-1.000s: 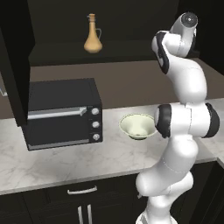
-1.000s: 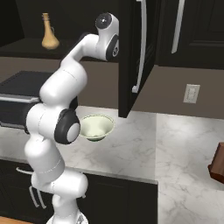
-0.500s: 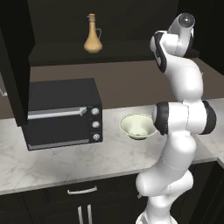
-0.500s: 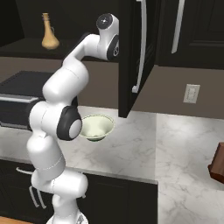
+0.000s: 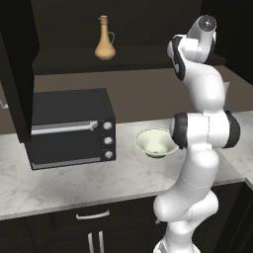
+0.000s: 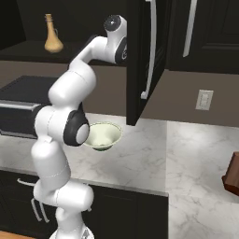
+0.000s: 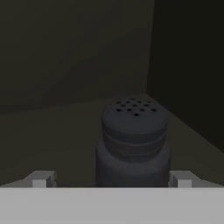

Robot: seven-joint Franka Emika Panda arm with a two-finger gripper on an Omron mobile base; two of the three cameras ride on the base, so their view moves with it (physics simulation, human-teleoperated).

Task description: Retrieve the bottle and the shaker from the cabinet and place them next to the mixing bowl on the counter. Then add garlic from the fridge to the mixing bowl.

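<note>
You are fetching the shaker (image 7: pixel 133 144) from the cabinet (image 5: pixel 148 54). It stands low in the middle of the hand view, between the fingertips (image 7: pixel 42 179) of your gripper (image 7: pixel 111 180), which is spread wide and grips nothing. Next, ease in and pinch it. The bottle (image 5: pixel 105 38) waits at the upper left of the left base view.

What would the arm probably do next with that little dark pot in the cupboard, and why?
Probably ease forward a touch and close on the shaker. The gripper is open, one fingertip showing on each side of the shaker, which stands upright on the cabinet shelf, nearer the right fingertip and not yet gripped.
</note>
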